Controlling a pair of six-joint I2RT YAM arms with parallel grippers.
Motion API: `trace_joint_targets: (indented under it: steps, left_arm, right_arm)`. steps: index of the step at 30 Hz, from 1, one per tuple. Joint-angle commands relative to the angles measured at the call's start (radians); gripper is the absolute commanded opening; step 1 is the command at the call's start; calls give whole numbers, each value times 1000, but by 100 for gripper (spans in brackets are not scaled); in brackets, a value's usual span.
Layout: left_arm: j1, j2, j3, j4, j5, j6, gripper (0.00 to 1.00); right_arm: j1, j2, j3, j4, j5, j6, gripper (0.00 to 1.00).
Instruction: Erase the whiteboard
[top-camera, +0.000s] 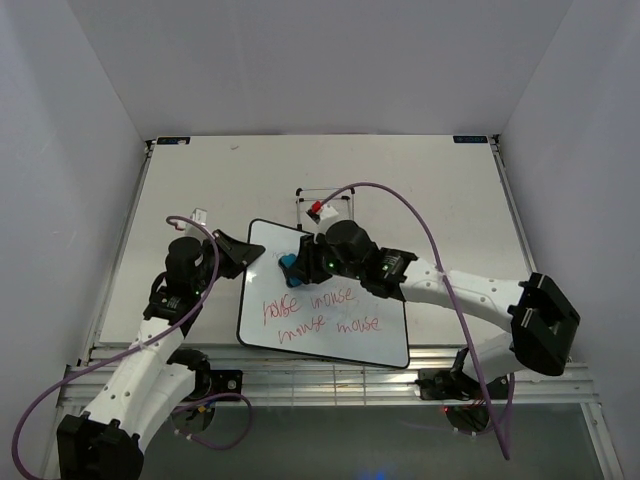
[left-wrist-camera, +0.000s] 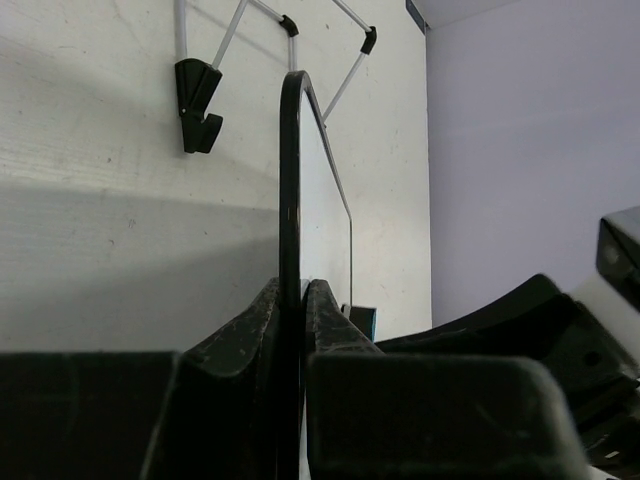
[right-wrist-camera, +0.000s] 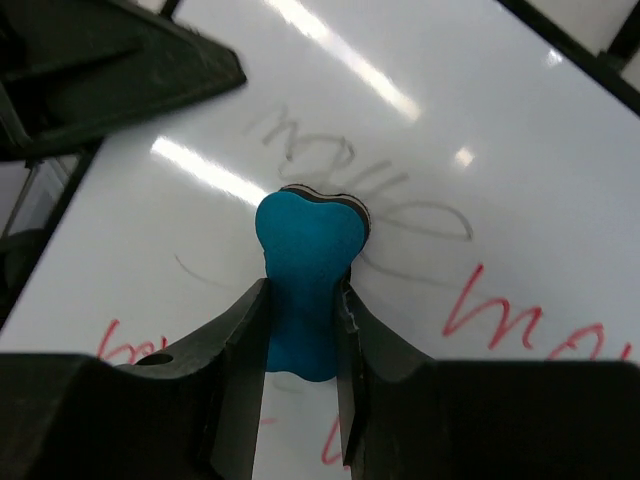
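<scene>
The whiteboard stands tilted with red handwritten words on its near half. Its far half is white. My left gripper is shut on the board's far left rim; the left wrist view shows the board edge-on between the pressed fingers of the left gripper. My right gripper is shut on the waist of a blue bone-shaped eraser, whose head rests on the board over faint grey smears of wiped letters. Red strokes lie to its right.
A silver wire stand with black joints stands just behind the board; it also shows in the left wrist view. A purple cable arcs over the right arm. A small white item sits by the left wrist. Grey walls enclose the table.
</scene>
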Motion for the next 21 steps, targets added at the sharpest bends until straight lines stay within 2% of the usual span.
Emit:
trace_joint_targets:
  steps: [1,4,8,14,21]
  left_arm:
    - [-3,-18,-24,-64,-27,124,0]
    - [-3,-38,-41,-68,-22,128,0]
    - [-3,-56,-53,-70,-17,132,0]
    - [-3,-81,-61,-73,2,134,0]
    - [-3,-92,-58,-79,13,140,0]
  right_arm:
    - [16,74,159,62,9,20,8]
    - [24,158,282,-45,18,51,8]
    - [33,226,362,-128,52,88,8]
    - [31,260,358,-183,114,97,8]
    - [-36,255,278,-237,110,83,8]
